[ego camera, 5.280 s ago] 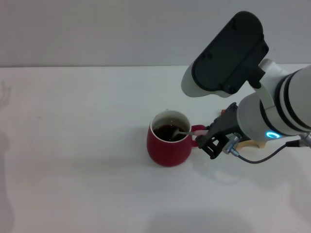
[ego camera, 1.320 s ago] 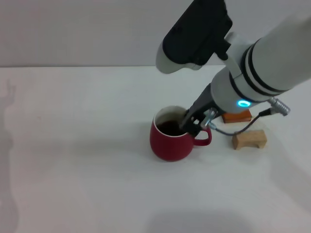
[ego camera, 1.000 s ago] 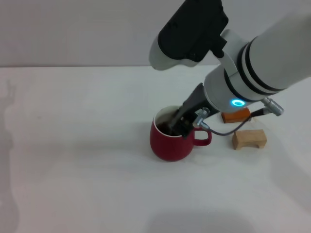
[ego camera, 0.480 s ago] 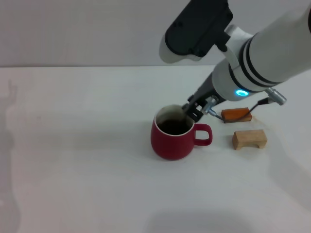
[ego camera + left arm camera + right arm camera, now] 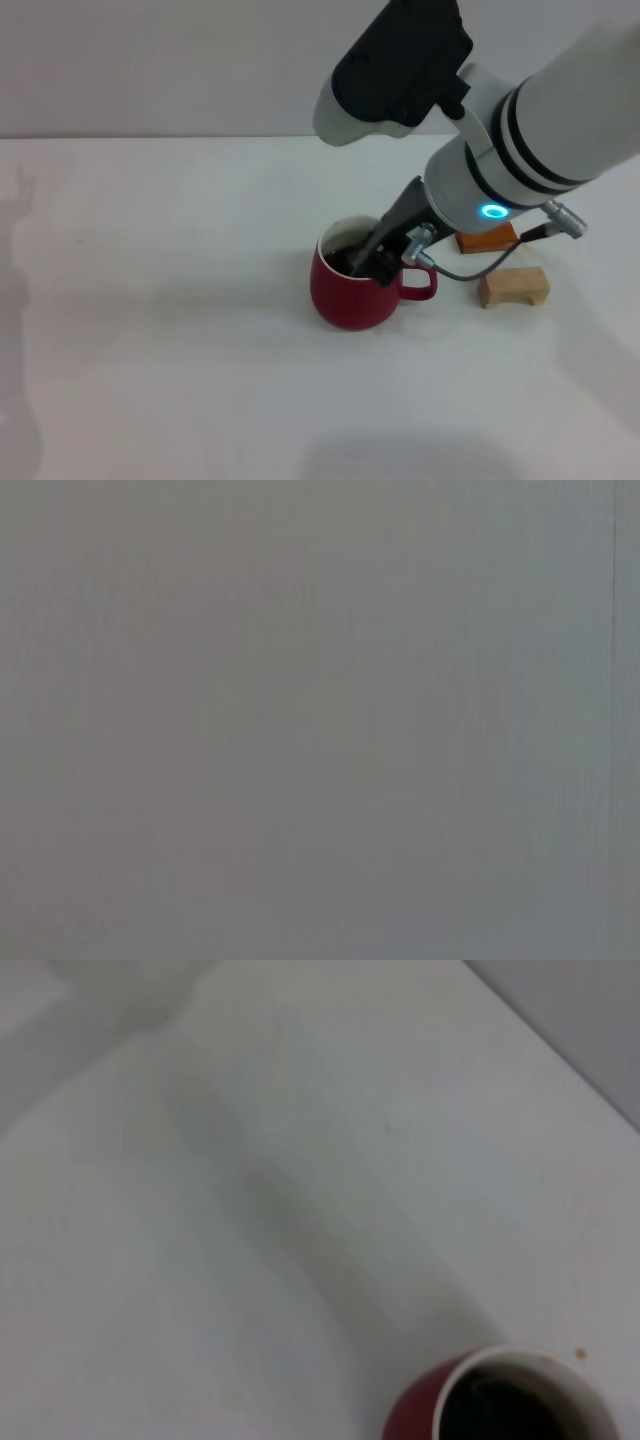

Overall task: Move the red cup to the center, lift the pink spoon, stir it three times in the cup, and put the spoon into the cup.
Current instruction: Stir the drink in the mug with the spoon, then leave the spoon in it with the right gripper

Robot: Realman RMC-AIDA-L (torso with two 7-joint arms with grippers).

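Note:
The red cup (image 5: 348,300) stands upright near the middle of the white table, its handle pointing right and its inside dark. My right gripper (image 5: 372,262) reaches down from the right, and its dark fingertips dip into the cup's mouth at the near-right part of the rim. The fingers are closed on the spoon's handle. The pink spoon is hidden by the fingers and the dark inside of the cup. The right wrist view shows only part of the cup (image 5: 420,1415) and its white rim at the picture's edge. My left arm is out of view.
An orange-brown flat block (image 5: 486,240) and a tan wooden block (image 5: 513,286) lie on the table (image 5: 150,300) to the right of the cup, under my right arm. A grey cable (image 5: 470,268) hangs from the wrist near the cup's handle.
Half a second ago the right gripper was at the cup's far-right rim; now it sits lower and nearer the front, inside the mouth. It keeps circling there. The cup stays put.

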